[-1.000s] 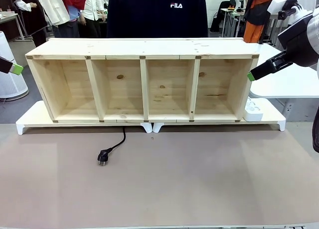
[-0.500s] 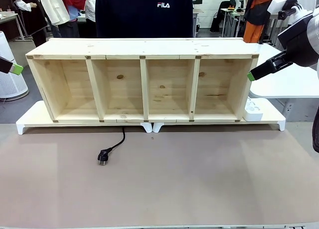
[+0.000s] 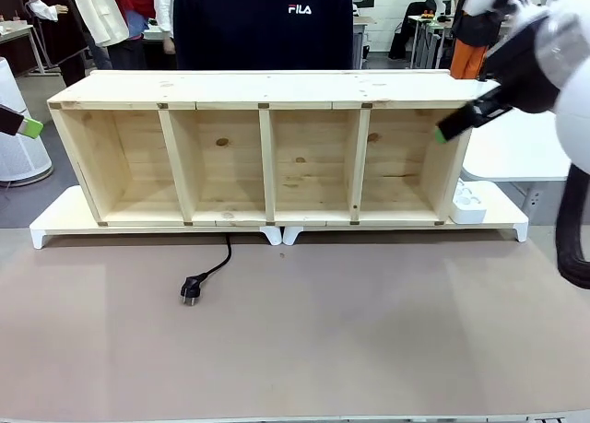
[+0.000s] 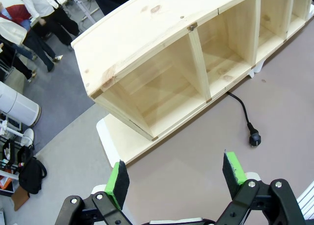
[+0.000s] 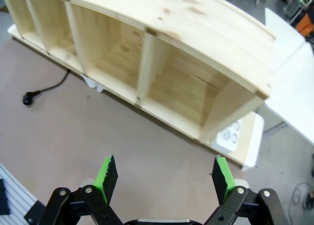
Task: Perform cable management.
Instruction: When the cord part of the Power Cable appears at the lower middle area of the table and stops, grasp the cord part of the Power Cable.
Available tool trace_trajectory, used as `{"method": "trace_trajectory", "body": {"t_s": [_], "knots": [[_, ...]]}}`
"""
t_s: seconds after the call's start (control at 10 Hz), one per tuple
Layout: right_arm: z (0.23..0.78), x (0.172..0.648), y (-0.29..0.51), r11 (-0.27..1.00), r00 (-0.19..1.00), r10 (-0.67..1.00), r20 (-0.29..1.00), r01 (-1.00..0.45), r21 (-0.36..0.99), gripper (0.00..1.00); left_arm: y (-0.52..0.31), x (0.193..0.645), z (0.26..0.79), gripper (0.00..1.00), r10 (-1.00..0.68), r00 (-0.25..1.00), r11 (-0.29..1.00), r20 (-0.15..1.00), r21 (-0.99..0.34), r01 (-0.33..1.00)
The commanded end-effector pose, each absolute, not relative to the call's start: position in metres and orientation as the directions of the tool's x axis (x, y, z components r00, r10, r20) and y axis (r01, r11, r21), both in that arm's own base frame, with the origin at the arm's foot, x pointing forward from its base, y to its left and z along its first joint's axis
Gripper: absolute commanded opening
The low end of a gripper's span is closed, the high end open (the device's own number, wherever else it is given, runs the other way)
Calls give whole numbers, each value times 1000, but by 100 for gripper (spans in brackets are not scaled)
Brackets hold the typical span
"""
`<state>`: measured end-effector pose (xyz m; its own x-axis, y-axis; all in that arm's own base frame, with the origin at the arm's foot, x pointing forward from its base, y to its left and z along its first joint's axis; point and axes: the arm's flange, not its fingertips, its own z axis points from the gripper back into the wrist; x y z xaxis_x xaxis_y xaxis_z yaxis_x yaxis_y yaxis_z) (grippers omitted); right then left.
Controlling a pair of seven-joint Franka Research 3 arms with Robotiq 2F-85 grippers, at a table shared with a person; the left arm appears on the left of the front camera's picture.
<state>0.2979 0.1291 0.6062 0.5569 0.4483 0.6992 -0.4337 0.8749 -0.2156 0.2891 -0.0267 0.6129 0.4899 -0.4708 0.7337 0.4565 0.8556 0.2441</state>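
Approach step, nothing picked up yet. Left gripper (image 4: 174, 173) and right gripper (image 5: 164, 173) are both released and empty. Cable (image 3: 218, 267) lies loose on the surface (image 3: 369, 331) below the shelf (image 3: 267, 91). Next move: the right gripper moves left and into the shelf.

Looks like a robotics lab or open test hall: white robot arm (image 3: 562, 45) at upper right over a brown-covered table (image 3: 369, 349), another white table (image 3: 516, 146) at right, bare grey floor (image 3: 41, 202) at left, people (image 3: 92, 17) standing about in the upper left.

Right claw (image 3: 446, 132) farther left than a second ago, now in front of the wooden shelf's (image 3: 267, 89) right-hand wall.
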Motion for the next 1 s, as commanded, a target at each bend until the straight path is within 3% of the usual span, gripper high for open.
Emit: {"method": "trace_trajectory", "body": {"t_s": [0.0, 0.4, 0.9], "knots": [[627, 309, 177, 891, 644, 427, 635, -419, -173, 100, -27, 292, 613, 100, -467, 482, 857, 741, 246, 452], [638, 324, 264, 875, 698, 452, 556, -467, -126, 100, -27, 292, 613, 100, -467, 482, 857, 741, 246, 452], [598, 350, 389, 869, 759, 469, 452, -487, -82, 100, -27, 292, 613, 100, -467, 482, 857, 741, 246, 452]]}}
